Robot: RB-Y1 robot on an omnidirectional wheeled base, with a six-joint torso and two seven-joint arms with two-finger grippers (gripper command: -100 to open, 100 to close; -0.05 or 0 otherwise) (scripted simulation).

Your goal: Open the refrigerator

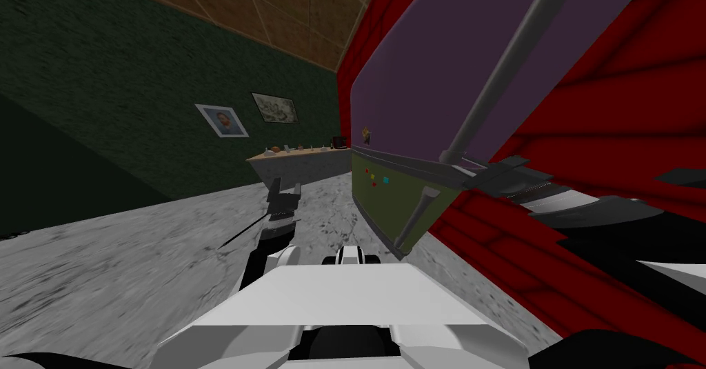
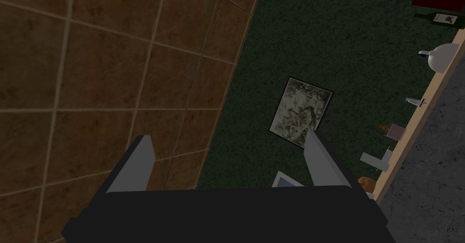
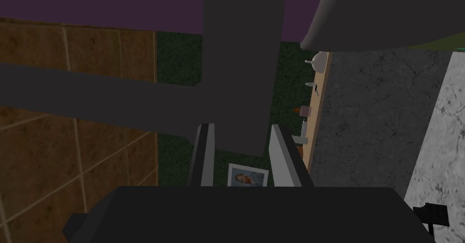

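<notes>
Your right tool [image 3: 239,127] is open just short of the long grey handle [image 3: 240,72] of the refrigerator [image 1: 420,75], near the lower end of the bar. Its fingers [image 3: 281,158] stand apart, with the bar beyond their tips. The refrigerator stands close ahead on your right, against red walls [image 1: 620,110]. That handle belongs to its purple upper door. Below is an olive lower door [image 1: 393,203], which has its own short grey handle [image 1: 417,216] and a few small coloured magnets [image 1: 376,177]. Your left tool [image 2: 227,136] hangs released, fingers wide apart and holding nothing, low over the mottled grey floor [image 1: 138,261] and well apart from the refrigerator. Farther off, a counter [image 1: 303,156] bearing small items runs along the dark green wall [image 1: 138,75]. Above it hang a framed portrait [image 1: 222,120] and a second picture [image 1: 274,107].
</notes>
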